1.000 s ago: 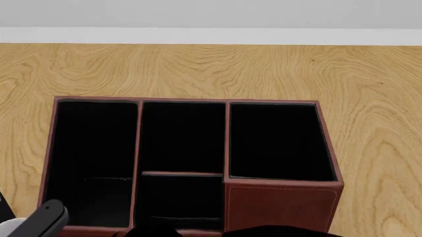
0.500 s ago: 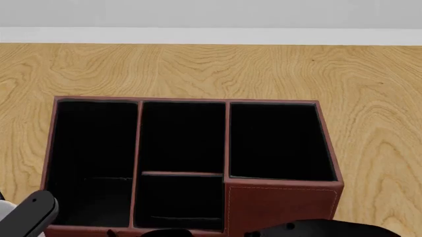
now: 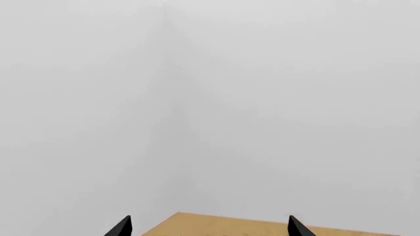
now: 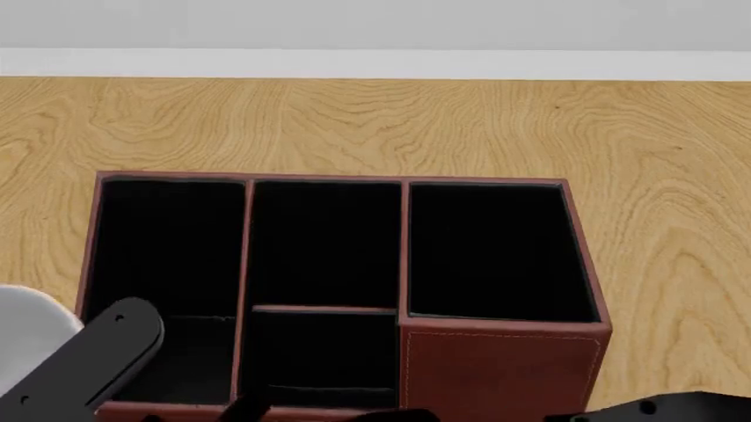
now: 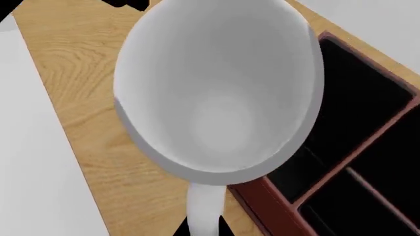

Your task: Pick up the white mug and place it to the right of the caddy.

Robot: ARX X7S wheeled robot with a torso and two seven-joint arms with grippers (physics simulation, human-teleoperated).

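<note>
Close under the right wrist camera, the white mug [image 5: 217,98] looks rigid, glossy, slippery — best gripped at its handle [image 5: 203,209]. Right fingers are hidden, so I cannot tell their state; the left gripper [image 3: 208,227] is spread, empty.

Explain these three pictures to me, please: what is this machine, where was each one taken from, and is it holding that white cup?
It is a simulated two-armed robot, steered by a person. One picture comes from a camera on its head, looking down at a wooden table with a reddish-brown caddy whose compartments are lined in black. The dark shape at the lower left there is part of its right arm. The other two come from cameras near each gripper. The left gripper is open and empty, pointing at a bare wall. The right wrist camera looks straight into the white mug, beside the caddy's corner. The mug's handle points toward that camera, so it is probably gripped there, but the fingers hardly show.
</note>
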